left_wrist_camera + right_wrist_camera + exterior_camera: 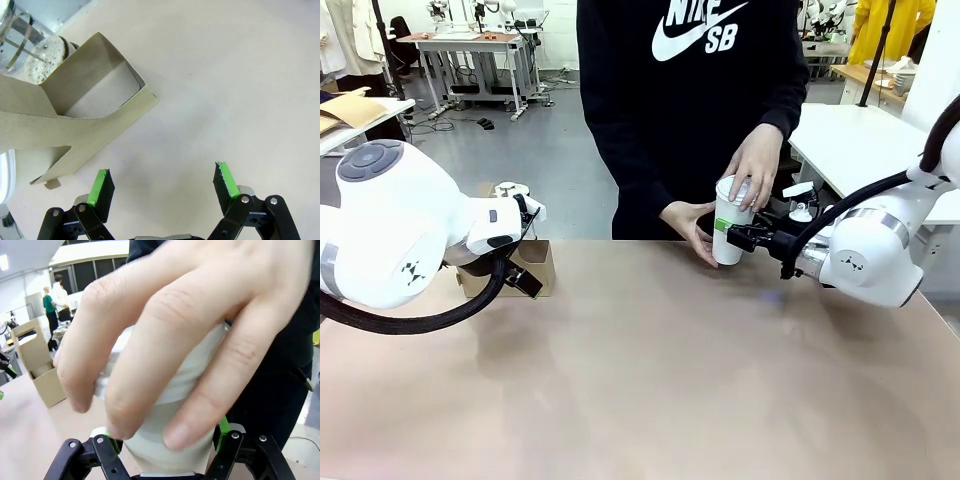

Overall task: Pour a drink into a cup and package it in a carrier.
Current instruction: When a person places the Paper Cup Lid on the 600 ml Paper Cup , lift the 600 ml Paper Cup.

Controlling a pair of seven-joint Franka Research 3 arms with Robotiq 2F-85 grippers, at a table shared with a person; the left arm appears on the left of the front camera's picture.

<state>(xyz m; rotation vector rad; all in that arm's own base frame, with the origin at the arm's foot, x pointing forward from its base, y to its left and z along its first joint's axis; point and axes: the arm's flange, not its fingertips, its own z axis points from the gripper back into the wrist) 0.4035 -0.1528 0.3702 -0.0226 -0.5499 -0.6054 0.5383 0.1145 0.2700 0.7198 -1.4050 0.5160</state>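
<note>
white paper cup (725,250) is upright at the far edge of the counter (650,380), right end effector (744,237) clamped on its sides, person's hand (756,160) over the top, other hand (688,222) beside it. cardboard carrier (75,105) is way over left, left end effector (162,185) wide open and empty just beside it, glass carafe (25,45) right behind

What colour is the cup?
The cup is white, clearest in the front view.
</note>
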